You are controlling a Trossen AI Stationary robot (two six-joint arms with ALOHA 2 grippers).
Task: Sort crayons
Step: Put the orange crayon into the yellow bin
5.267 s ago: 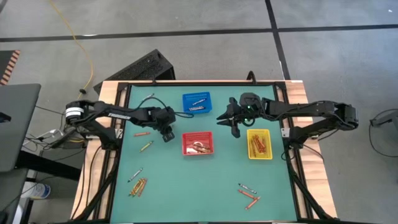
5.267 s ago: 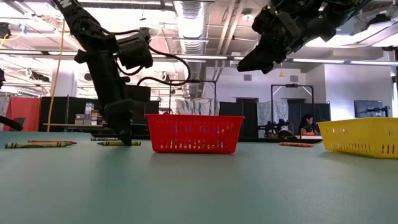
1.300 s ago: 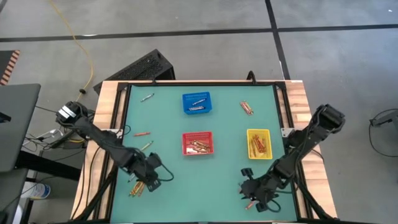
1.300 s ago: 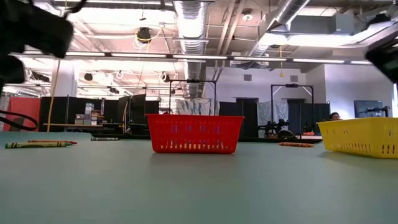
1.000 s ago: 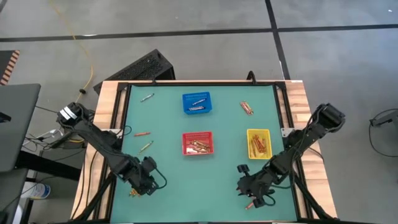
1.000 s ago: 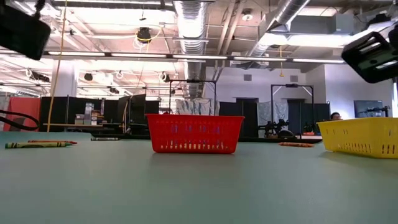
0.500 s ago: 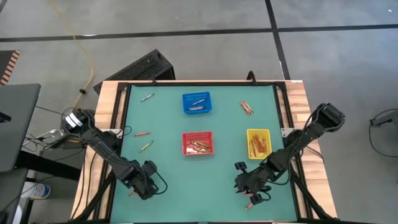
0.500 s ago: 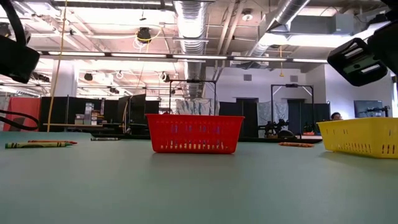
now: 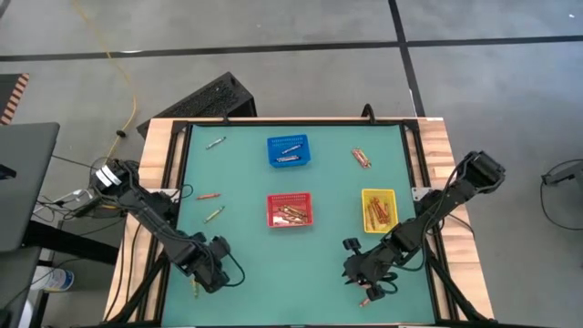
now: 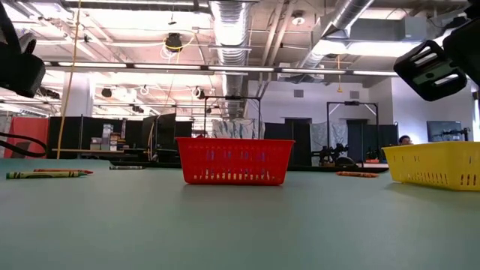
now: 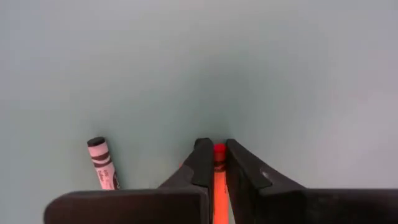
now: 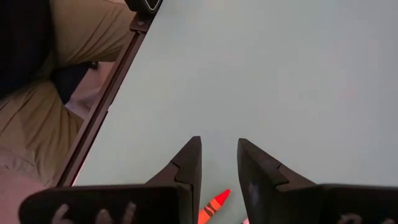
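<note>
Near the table's near left corner my left gripper (image 9: pixel 208 271) points down at the green mat, shut on an orange crayon (image 11: pixel 219 180). A grey crayon (image 11: pixel 102 165) lies on the mat beside it. At the near right my right gripper (image 9: pixel 362 271) stands open over the mat. A red crayon (image 12: pixel 214 204) shows low between its fingers; whether it touches them I cannot tell. Another red crayon (image 9: pixel 369 296) lies just nearer. Crayons lie in the blue basket (image 9: pixel 288 150), the red basket (image 9: pixel 290 210) and the yellow basket (image 9: pixel 379 210). My left gripper (image 11: pixel 214 144) pinches the orange crayon between its two fingers, which come from above, pointing down. The crayon runs along the gap between them, its end (image 11: pixel 219 150) at the fingertips. Whether it rests on the mat, I cannot tell.
Loose crayons lie at the far left (image 9: pixel 215 143), far right (image 9: pixel 362 158) and along the left side (image 9: pixel 209 196), (image 9: pixel 214 214). The mat's dark edge rail (image 12: pixel 118 74) runs close by the right gripper, with a tan shape (image 12: pixel 62 93) beyond it.
My left gripper has gone a good way toward the table's near edge, over the heap of crayons at the near left, and has stayed there. My right gripper has moved a long way toward the near edge and slightly to the right.
</note>
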